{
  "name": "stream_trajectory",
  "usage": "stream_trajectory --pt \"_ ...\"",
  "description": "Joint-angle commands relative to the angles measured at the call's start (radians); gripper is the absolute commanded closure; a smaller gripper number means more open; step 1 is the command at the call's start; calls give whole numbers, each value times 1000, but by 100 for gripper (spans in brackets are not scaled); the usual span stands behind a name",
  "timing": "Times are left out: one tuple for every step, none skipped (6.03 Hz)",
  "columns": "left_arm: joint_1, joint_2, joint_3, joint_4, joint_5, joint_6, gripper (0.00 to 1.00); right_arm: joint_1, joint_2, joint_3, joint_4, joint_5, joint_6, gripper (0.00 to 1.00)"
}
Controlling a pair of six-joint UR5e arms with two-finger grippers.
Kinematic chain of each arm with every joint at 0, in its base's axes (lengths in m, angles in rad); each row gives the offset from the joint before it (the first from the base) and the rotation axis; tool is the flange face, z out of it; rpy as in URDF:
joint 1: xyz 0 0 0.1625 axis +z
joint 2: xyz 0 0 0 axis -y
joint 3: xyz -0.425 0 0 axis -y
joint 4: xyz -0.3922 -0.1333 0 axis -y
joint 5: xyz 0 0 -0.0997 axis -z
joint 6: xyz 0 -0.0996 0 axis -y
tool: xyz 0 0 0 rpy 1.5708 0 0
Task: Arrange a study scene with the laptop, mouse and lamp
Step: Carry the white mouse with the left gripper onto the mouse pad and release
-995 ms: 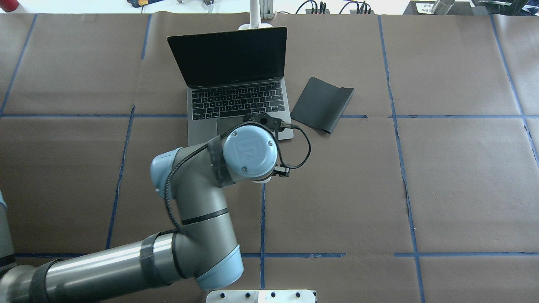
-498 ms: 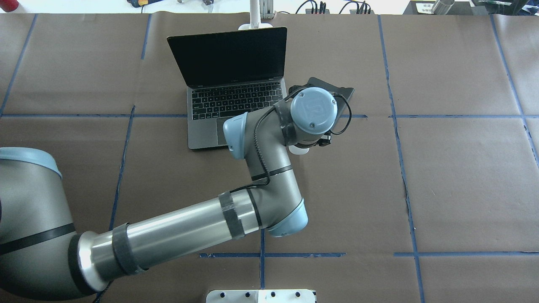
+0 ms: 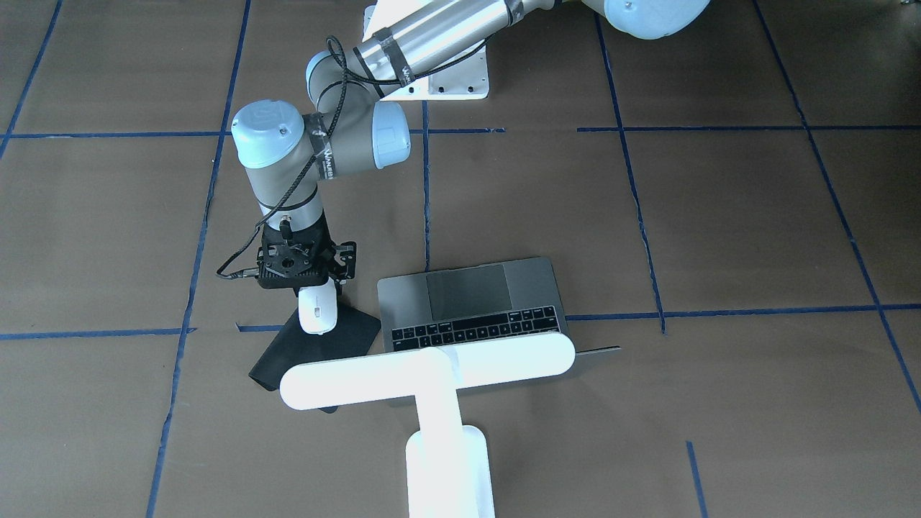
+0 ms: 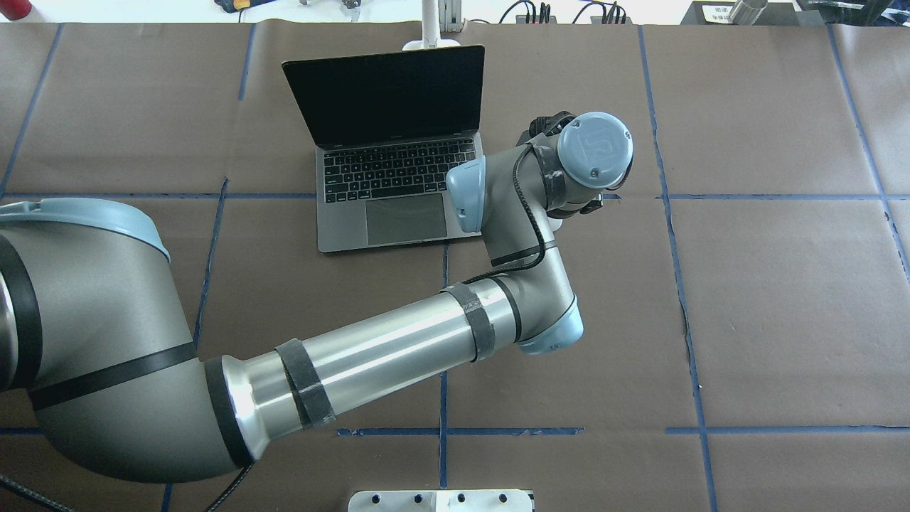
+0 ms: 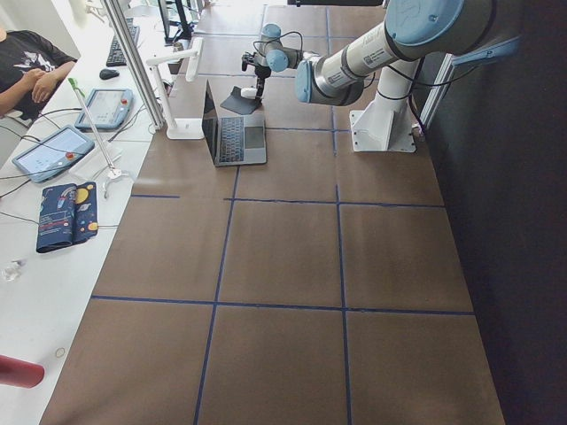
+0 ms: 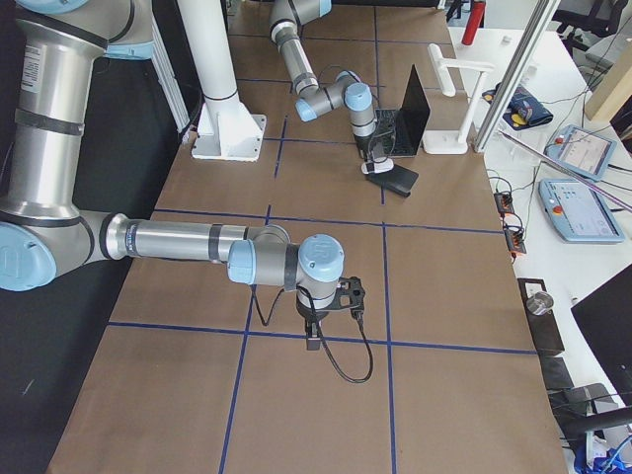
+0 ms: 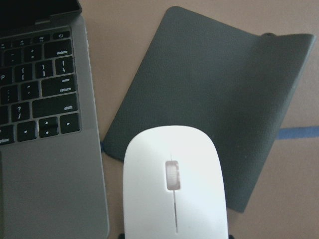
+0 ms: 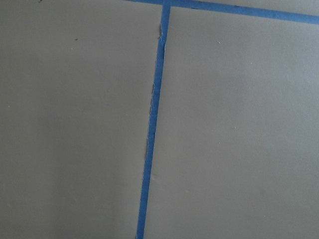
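The open grey laptop [image 4: 398, 178] stands at the table's far middle, screen dark. The white lamp [image 3: 432, 367] stands behind it, its bar head over the lid. My left gripper [image 3: 311, 291] is shut on the white mouse [image 3: 316, 311] and holds it just over the near edge of the black mat [image 3: 316, 345], right of the laptop in the overhead view. The left wrist view shows the mouse [image 7: 174, 184] over the mat [image 7: 209, 89], beside the laptop's keys [image 7: 45, 109]. My right gripper [image 6: 312, 336] hangs low over bare paper; I cannot tell whether it is open.
The brown paper table cover carries blue tape lines [image 4: 682, 299]. A white pedestal with bolt holes [image 4: 441, 500] sits at the near edge. A side bench with tablets [image 5: 53, 150] and a seated person [image 5: 31, 71] lies beyond the table's far side.
My left arm has swung right, from over the laptop's trackpad to over the black mat, with the mouse in its gripper. The laptop, mat and lamp have not moved.
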Motion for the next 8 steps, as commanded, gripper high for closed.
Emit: stream_trajectory --pt "0 -39 94 -59 31 -34 45 0 -7 -1 1 2 0 0" --pt "1 -53 95 -60 29 -37 15 0 -9 1 1 2 -3 0" --pt "4 -61 95 -77 26 -37 13 0 -9 2 3 2 -5 0" --pt "4 -61 95 -90 3 -32 12 0 -9 4 3 2 -5 0" --pt "3 -64 88 -93 -58 -13 2 0 -7 4 3 2 -5 0" --pt "-2 -66 75 -90 -108 27 2 0 -7 5 4 2 -6 0" --pt "-3 -64 46 -81 -135 32 1 0 -7 5 10 2 -8 0" --pt "-11 -59 7 -3 -203 43 1 0 -7 2 16 2 -8 0"
